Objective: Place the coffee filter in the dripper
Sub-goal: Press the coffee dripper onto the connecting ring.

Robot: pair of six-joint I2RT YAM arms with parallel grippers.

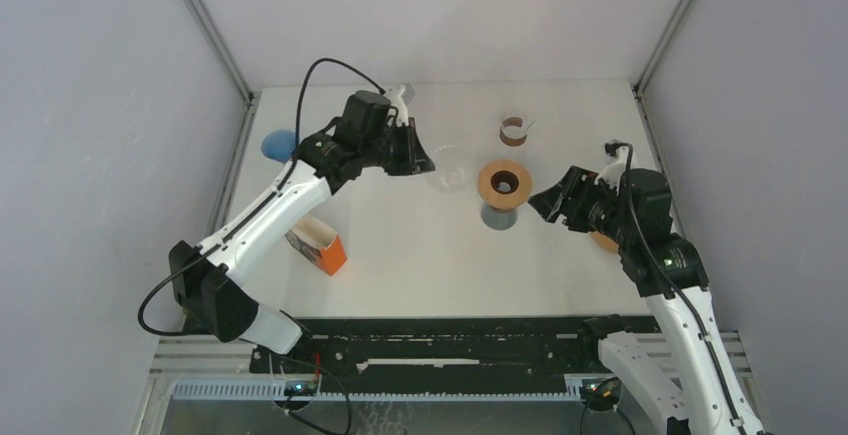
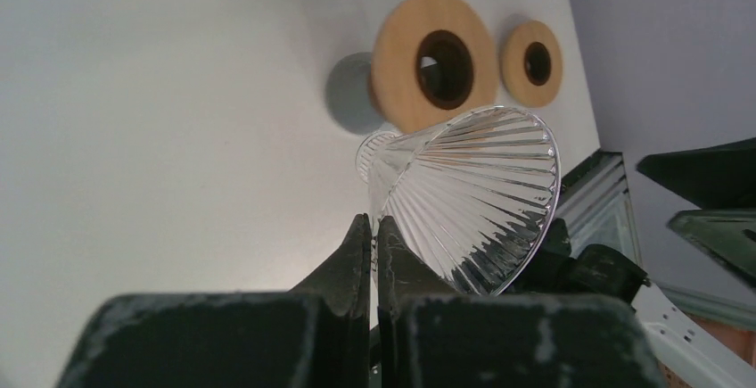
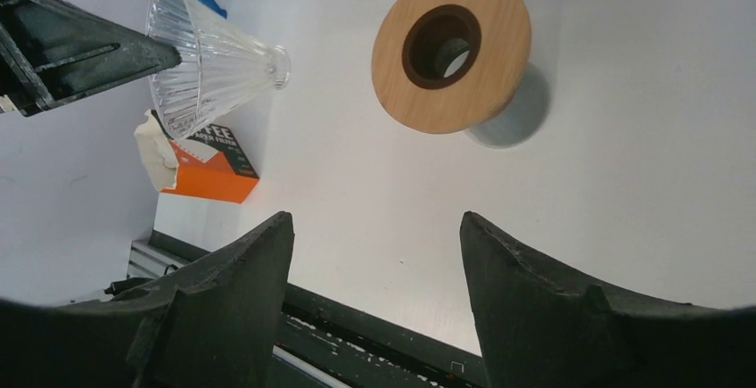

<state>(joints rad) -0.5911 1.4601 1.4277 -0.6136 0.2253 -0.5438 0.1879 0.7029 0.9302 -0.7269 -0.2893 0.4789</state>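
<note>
Dripper (image 2: 472, 196), a clear ribbed cone, is held tilted on its side, its rim pinched in the closed left gripper (image 2: 374, 227) near the wooden stand (image 1: 504, 183). The right gripper (image 3: 376, 218) hovers open and empty beside that stand. The orange box (image 1: 320, 247) lies well apart, with its top torn open.

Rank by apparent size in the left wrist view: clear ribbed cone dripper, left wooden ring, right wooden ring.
1. clear ribbed cone dripper, nearest the camera
2. left wooden ring
3. right wooden ring
</note>
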